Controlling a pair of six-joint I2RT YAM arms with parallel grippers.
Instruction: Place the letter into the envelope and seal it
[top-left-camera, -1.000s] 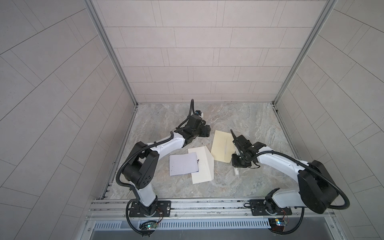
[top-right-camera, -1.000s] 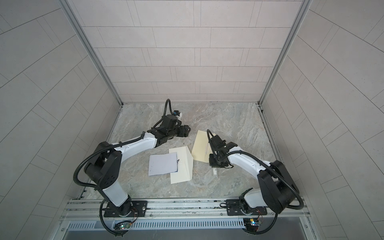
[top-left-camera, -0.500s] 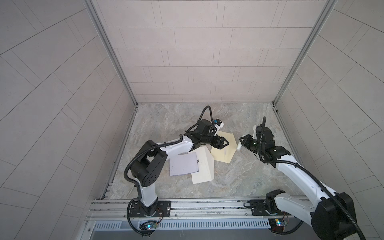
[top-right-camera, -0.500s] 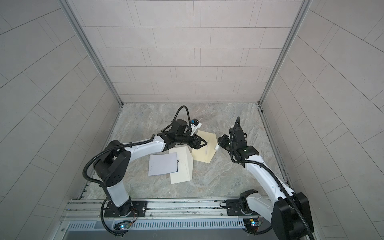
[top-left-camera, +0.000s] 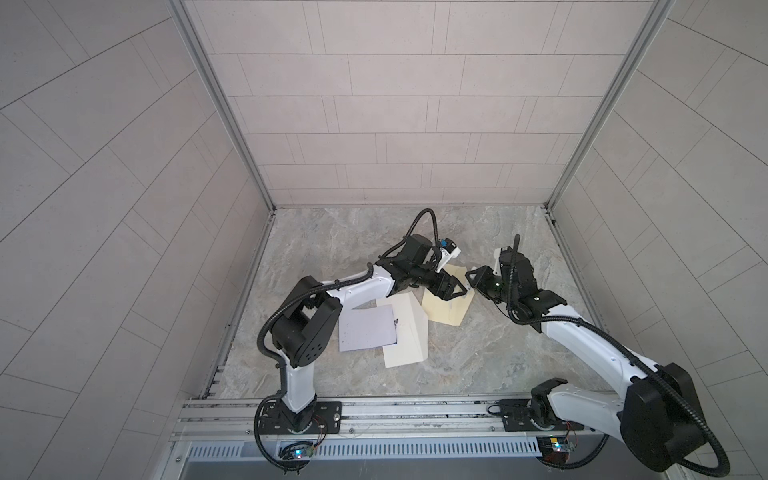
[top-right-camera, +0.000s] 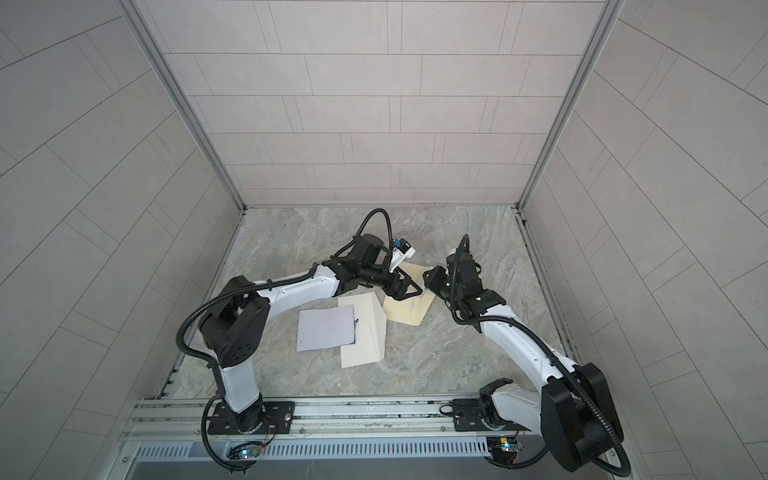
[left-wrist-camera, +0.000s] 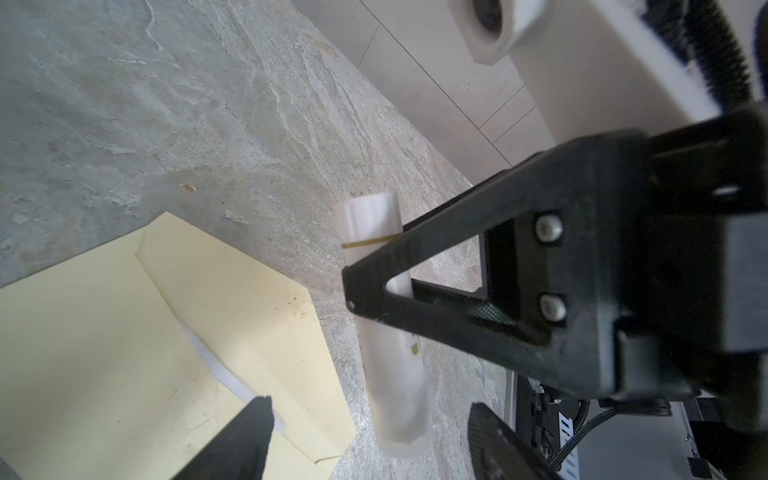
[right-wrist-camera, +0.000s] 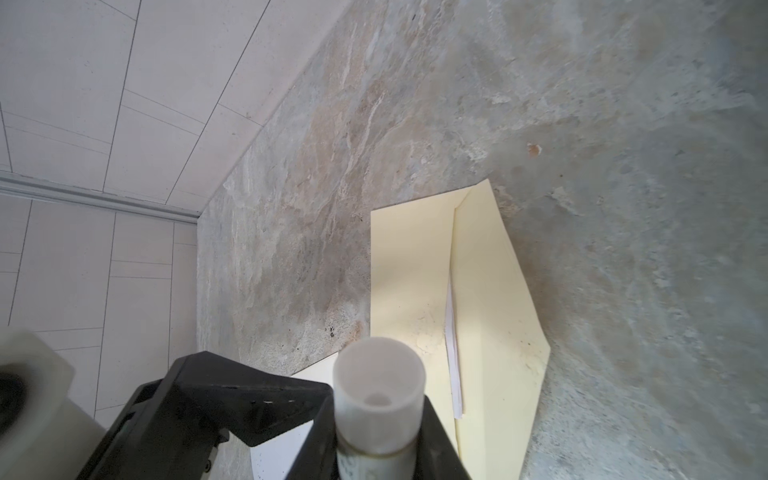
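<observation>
Cream envelope (top-left-camera: 446, 313) | mid-table, white letter (right-wrist-camera: 453, 361) edge showing at flap fold | left gripper (top-left-camera: 451, 289) jaws apart, over it | right gripper (right-wrist-camera: 379, 419) clamped on white tube (right-wrist-camera: 379, 386), possibly glue stick | second envelope (top-left-camera: 409, 332), pale sheet (top-left-camera: 365, 328) near-left

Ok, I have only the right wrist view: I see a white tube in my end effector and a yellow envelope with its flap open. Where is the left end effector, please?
Observer: The left end effector hangs over the envelope, facing the right end effector.
Operator: Is it open or closed?
Observer: Open; in the left wrist view the far end of the tube shows between its fingers.
Operator: Is there other paper?
Observer: Yes: in both top views a sheet lies partly on a second envelope, left of the yellow one.
</observation>
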